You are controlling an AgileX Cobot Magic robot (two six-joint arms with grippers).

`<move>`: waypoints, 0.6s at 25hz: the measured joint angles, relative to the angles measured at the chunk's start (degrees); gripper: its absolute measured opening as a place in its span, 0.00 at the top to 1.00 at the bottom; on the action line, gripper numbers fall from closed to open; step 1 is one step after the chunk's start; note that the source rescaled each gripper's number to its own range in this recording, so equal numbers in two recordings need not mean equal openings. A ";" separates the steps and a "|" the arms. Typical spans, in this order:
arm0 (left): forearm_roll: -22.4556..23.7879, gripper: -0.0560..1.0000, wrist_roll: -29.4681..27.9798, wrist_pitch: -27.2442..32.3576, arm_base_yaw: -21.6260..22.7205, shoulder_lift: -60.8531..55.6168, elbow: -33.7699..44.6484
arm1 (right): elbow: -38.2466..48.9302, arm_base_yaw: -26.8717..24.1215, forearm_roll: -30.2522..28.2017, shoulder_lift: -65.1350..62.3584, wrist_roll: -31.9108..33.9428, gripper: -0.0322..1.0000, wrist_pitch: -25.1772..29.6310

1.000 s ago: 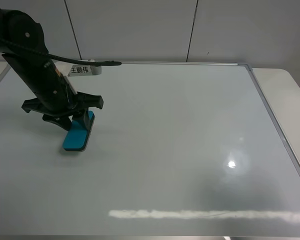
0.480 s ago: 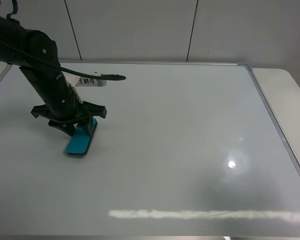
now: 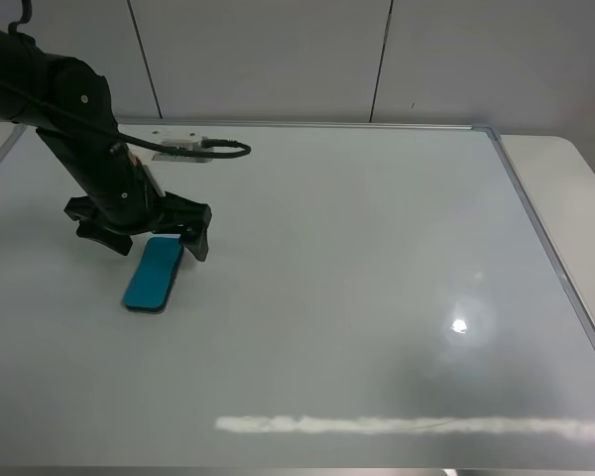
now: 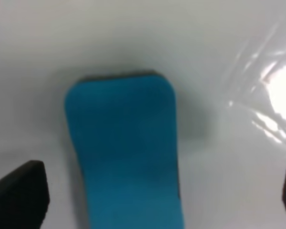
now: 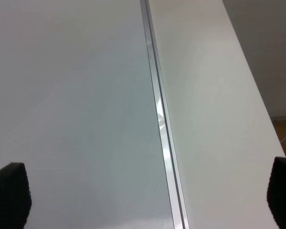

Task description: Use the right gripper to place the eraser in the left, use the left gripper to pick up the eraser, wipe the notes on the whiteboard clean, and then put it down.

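The teal-blue eraser (image 3: 154, 275) lies flat on the whiteboard (image 3: 357, 258) at the left. My left gripper (image 3: 159, 245) is open and stands just over the eraser's far end, one finger on each side, not holding it. In the left wrist view the eraser (image 4: 126, 152) lies between the spread fingertips (image 4: 19, 195). My right gripper (image 5: 144, 193) is open and empty over the whiteboard's right frame (image 5: 162, 143); it is out of the exterior high view. No red notes show on the board.
The white table (image 3: 555, 178) runs beside the board's right frame, and also shows in the right wrist view (image 5: 214, 119). A white connector piece (image 3: 174, 142) with a black cable hangs by the left arm. Light glare sits on the board (image 3: 460, 325).
My left gripper opened and let go of the eraser. The eraser, tilted in the jaws before, now lies flat on the board.
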 joint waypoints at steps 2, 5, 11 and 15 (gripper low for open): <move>2.06 0.01 0.96 -0.52 0.00 -1.92 0.00 | 0.00 0.00 0.00 0.00 0.00 0.00 0.00; 3.37 0.00 2.33 -0.54 2.15 -9.16 0.00 | 0.00 0.00 0.00 0.00 0.00 0.00 0.00; 3.45 0.00 5.12 0.16 7.66 -18.98 0.17 | 0.00 0.00 0.00 0.00 0.00 0.00 0.00; 2.84 0.00 10.12 0.21 17.02 -31.66 5.68 | 0.00 0.00 0.00 0.00 0.00 0.00 0.00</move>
